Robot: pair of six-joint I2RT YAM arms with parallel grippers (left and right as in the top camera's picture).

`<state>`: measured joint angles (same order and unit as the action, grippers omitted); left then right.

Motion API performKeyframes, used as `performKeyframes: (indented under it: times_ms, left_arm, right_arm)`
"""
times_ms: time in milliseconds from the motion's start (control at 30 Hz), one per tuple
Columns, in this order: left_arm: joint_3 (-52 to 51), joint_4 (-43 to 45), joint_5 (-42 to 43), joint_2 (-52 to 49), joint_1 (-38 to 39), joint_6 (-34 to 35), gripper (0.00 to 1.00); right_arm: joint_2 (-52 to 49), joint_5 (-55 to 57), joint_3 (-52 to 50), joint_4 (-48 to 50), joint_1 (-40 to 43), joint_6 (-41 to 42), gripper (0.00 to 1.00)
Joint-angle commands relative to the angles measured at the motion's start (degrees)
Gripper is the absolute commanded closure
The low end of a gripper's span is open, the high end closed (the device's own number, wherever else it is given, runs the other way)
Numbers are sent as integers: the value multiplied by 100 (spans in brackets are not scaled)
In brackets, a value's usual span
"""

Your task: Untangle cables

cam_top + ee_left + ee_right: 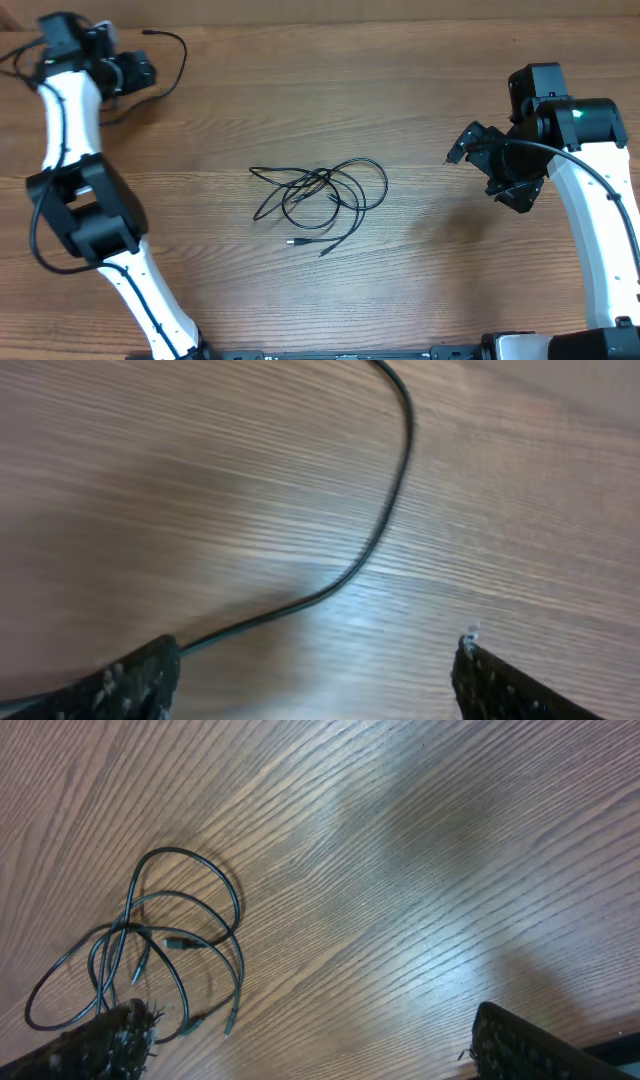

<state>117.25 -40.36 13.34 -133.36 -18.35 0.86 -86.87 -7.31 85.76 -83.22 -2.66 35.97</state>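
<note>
The cables (pixel 320 198) lie as a loose tangle of thin black loops with small plug tips at the table's middle; the right wrist view shows the cables (pixel 150 950) at its left. One separate thin black strand (pixel 178 55) curves on the wood at the far left. The left wrist view shows this strand (pixel 385 510) running down past my left finger (pixel 130 680). My left gripper (pixel 140 72) (pixel 318 660) is open beside that strand, nothing between its fingers. My right gripper (pixel 488 165) (pixel 310 1030) hangs open right of the tangle, apart from it.
Bare wood table (pixel 440 280) surrounds the tangle. The left arm's white links (pixel 90 200) stretch along the left side. The right arm (pixel 600 220) stands at the right edge.
</note>
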Motion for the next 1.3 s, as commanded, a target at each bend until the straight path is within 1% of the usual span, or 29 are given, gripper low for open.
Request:
performKeyframes:
  times_ms: [0,67,133,233,300,400,467,600,700,767,800,833,900,967,1033,1167,1267]
  left_arm:
    - [-334,372,-787,-20,245,-203,16]
    - [-518,664,-984,-26,380,-570,16]
    - [-686,890,-1150,-52,485,-1034,12]
    - [-944,1241,-1405,-98,531,-1403,7]
    - [-992,1322,-1427,-170,511,-1593,4]
    - [-992,1346,-1440,-302,420,-1672,4]
    - [-992,1342,-1440,-409,348,-1731,1]
    - [-992,1292,-1432,-584,210,-1759,2]
    - [-992,1250,-1346,-651,92,-1759,13]
    - [-992,1196,-1231,-680,11,-1759,24]
    - [-992,1176,-1187,-691,-22,-1759,34]
    - [-992,1156,-1123,-691,-57,-1755,48]
    - [-992,1121,-1003,-688,-114,-1668,66]
    - [-981,1108,-990,-669,-153,-1405,83]
    - [-949,1119,-966,-632,-179,-1045,95]
    - [-684,1080,-555,-474,-212,-354,96]
    - [-356,1082,-258,-278,-240,691,96]
  right_arm:
    - [-4,-28,-22,11,11,-50,0]
    - [-4,-24,-22,13,11,-52,0]
    - [-4,4,-22,20,11,-50,0]
    - [-4,44,-22,37,11,-50,0]
    - [-4,59,-22,39,11,-50,0]
    - [-4,101,-22,37,11,-48,0]
    - [-4,120,-22,37,11,-48,0]
    - [-4,120,-22,33,11,-48,0]
    - [-4,120,-22,17,11,-48,0]
    - [-4,120,-22,17,11,-48,0]
    - [-4,120,-22,17,11,-48,0]
    - [-4,120,-22,17,11,-46,0]
    - [-4,120,-22,17,11,-46,0]
    - [-4,120,-22,17,11,-46,0]
    - [-4,120,-22,11,11,-48,0]
    - [-4,118,-22,-11,11,-48,0]
    - [-4,120,-22,-39,11,-48,0]
